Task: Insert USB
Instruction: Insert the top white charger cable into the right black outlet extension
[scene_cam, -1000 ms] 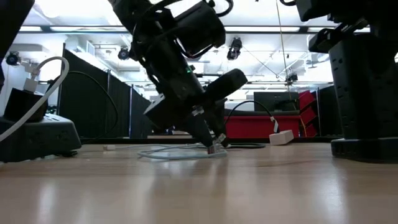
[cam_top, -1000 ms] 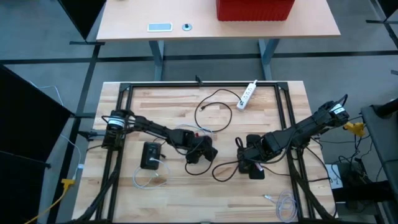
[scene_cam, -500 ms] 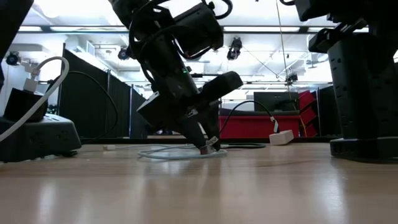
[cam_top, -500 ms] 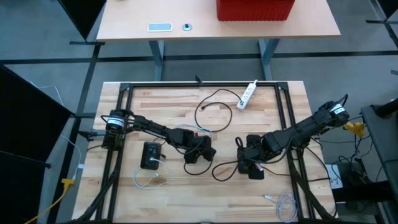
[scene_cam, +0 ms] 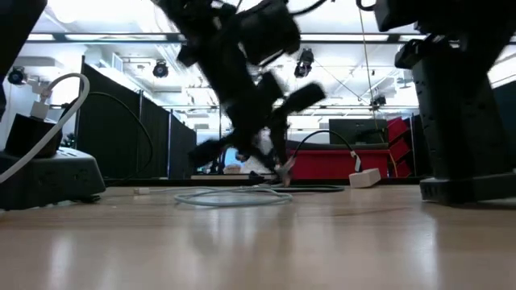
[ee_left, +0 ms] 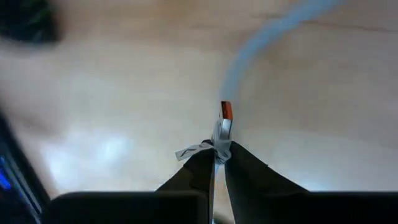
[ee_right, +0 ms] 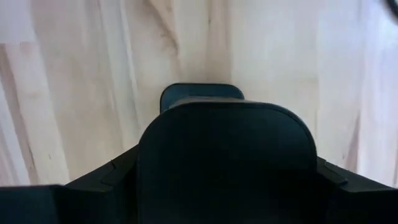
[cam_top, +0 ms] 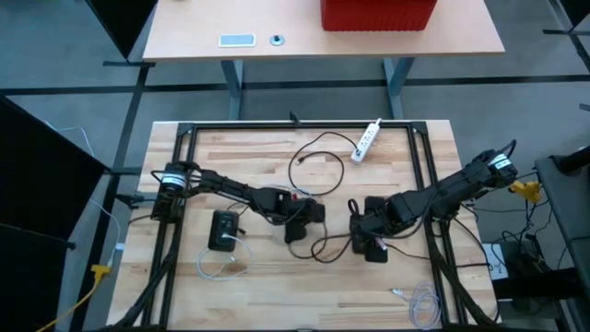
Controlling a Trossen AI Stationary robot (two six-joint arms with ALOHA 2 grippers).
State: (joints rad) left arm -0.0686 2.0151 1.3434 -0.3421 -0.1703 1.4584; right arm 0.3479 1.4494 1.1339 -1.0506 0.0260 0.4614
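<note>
Plug pickup is under way: the silver USB plug with orange tip [ee_left: 224, 119] is clamped in the left jaws [ee_left: 217, 160], not yet carried to the dark rounded block [ee_right: 224, 155] held in the right jaws [cam_top: 369, 242]. Insertion remains pending.

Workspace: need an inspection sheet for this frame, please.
Surface: wooden table, black frame around it.
Job's things: USB plug, pinched in the left gripper; black block, held by the right gripper.
Clutter: black box; white power strip.
Grippers: left shut, right partly open, near mid-table.
Cables: black cable; pale cable; small coil.
Surroundings: second table with red bin.
</note>
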